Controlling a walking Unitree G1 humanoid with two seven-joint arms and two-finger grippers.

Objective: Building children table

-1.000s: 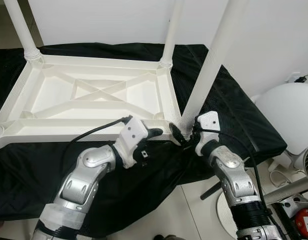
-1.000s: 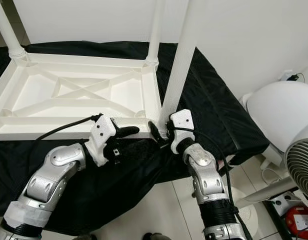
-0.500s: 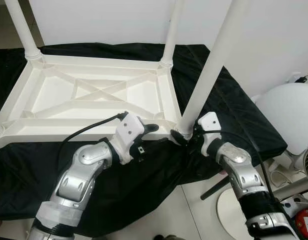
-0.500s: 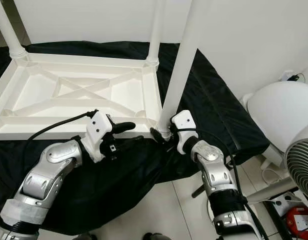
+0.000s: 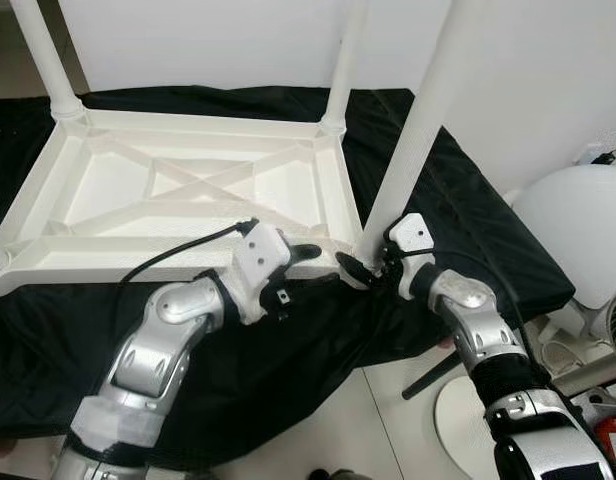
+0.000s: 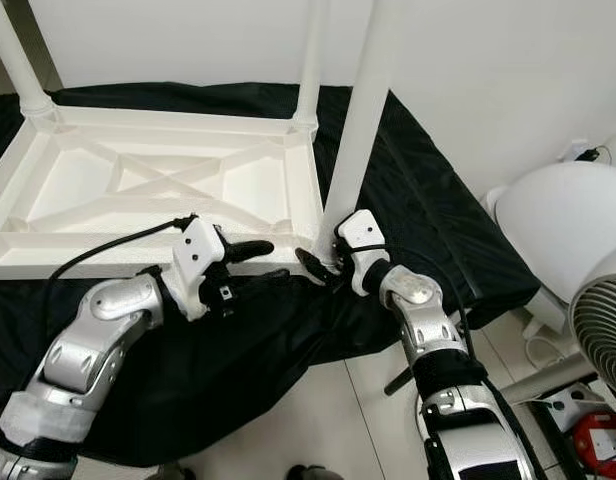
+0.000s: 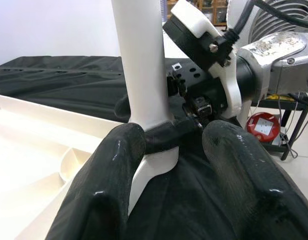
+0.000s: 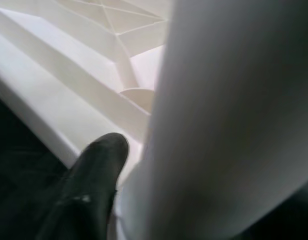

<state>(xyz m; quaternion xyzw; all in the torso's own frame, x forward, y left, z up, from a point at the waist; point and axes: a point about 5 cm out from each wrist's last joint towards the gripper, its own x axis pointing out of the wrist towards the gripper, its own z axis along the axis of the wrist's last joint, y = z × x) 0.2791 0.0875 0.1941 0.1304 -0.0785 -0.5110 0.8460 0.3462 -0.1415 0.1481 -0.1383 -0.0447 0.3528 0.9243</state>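
The white children's table [image 5: 188, 185] lies upside down on a black cloth [image 5: 468, 220]. Two legs [image 5: 43, 60] [image 5: 343, 70] stand at its far corners. A third white leg [image 5: 413, 130] rises almost upright at the near right corner, its foot against the corner socket [image 5: 360, 250]. My right gripper [image 5: 366, 268] is shut on that leg's base; its finger [image 8: 94, 185] lies against the leg [image 8: 234, 125]. My left gripper [image 5: 306, 268] is open at the table's near rim, just left of that corner. In the left wrist view its fingers [image 7: 109, 190] flank the leg base [image 7: 149, 100] without touching it.
A white round appliance [image 5: 578, 230] and a fan grille [image 6: 600, 335] stand on the floor to the right, with a red item [image 6: 600, 438] and cables near them. A white wall [image 5: 208, 40] backs the table. Tiled floor [image 5: 338, 430] lies in front.
The leg in my right gripper has kept about the same lean, and its base has shifted closer to the corner socket. My left gripper has risen a little at the near rim.
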